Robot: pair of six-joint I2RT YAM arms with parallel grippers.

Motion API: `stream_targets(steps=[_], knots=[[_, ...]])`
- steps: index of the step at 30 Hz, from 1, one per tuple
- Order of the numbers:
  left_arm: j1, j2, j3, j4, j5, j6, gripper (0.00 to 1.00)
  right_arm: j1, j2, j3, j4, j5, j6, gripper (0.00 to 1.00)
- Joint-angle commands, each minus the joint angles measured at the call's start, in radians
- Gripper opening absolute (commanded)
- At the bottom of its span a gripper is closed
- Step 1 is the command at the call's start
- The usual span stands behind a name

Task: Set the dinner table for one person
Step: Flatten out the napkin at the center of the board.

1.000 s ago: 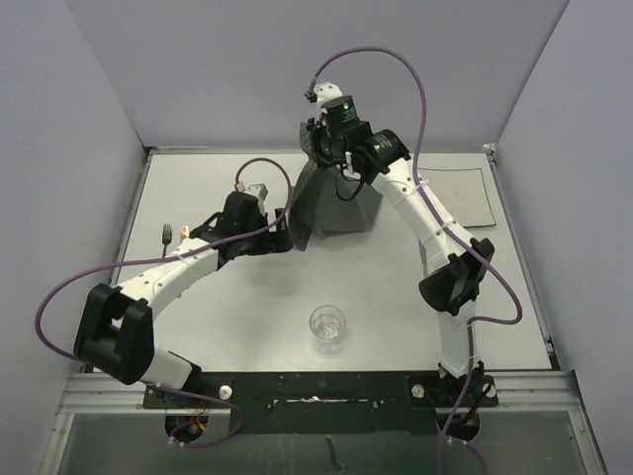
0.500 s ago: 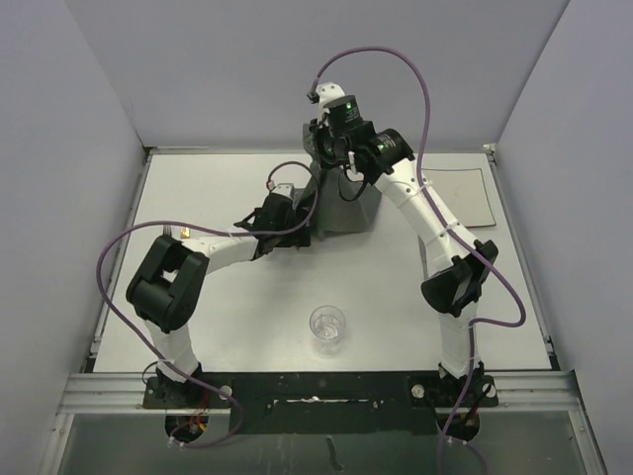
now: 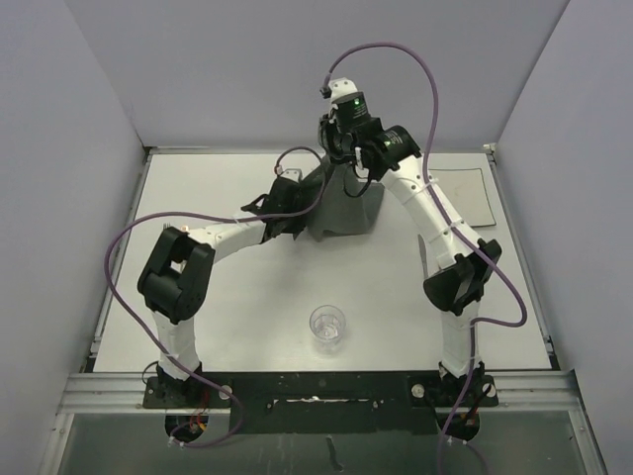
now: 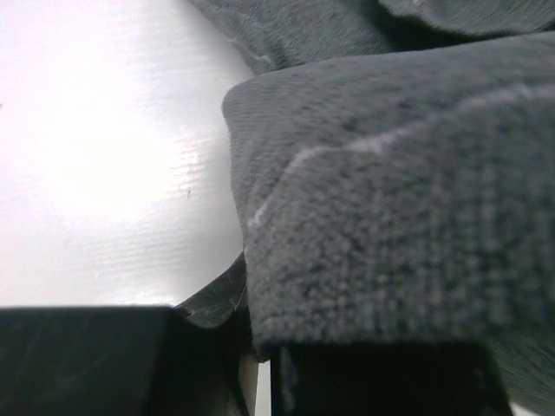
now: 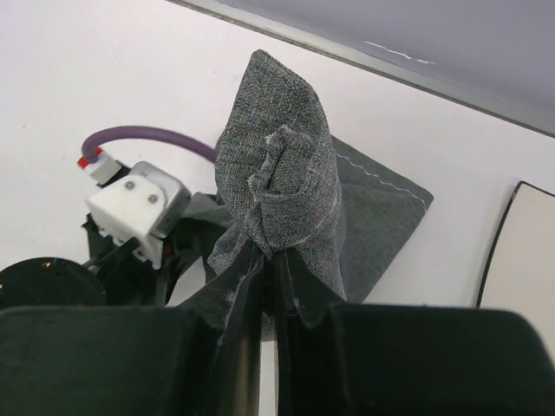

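A dark grey stitched placemat (image 3: 346, 203) hangs tent-like over the far middle of the white dinner table (image 3: 227, 317). My right gripper (image 3: 338, 150) is shut on its bunched top, lifting it; in the right wrist view the cloth (image 5: 277, 182) bulges out of the closed right gripper (image 5: 273, 260). My left gripper (image 3: 300, 203) is at the placemat's left edge. In the left wrist view the cloth (image 4: 390, 191) fills the right and upper part of the picture and its corner runs down into the shut left gripper (image 4: 260, 351), above the tabletop (image 4: 104, 156).
A clear plastic cup (image 3: 327, 327) stands upright at the near middle of the table. A flat white plate with a dark rim (image 3: 470, 198) lies at the far right, also seen in the right wrist view as the plate (image 5: 529, 251). Grey walls enclose the table.
My left arm has swung right and forward to the placemat's left edge, and its jaws went from open to shut on the cloth. The right gripper shifted slightly right, still holding the placemat.
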Motion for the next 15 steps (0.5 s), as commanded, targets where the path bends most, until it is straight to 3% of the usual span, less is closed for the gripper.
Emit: stream_targets(steps=[1, 9, 15], knots=[[0.003, -0.110, 0.044, -0.160, -0.030, 0.046, 0.00, -0.075, -0.094, 0.006, 0.019, 0.067, 0.045, 0.00], [0.005, -0.270, 0.326, -0.561, -0.119, 0.228, 0.00, -0.184, -0.236, -0.092, 0.136, 0.067, 0.076, 0.00], [0.035, -0.213, 0.733, -0.814, -0.164, 0.286, 0.00, -0.186, -0.369, -0.175, 0.267, 0.078, 0.058, 0.00]])
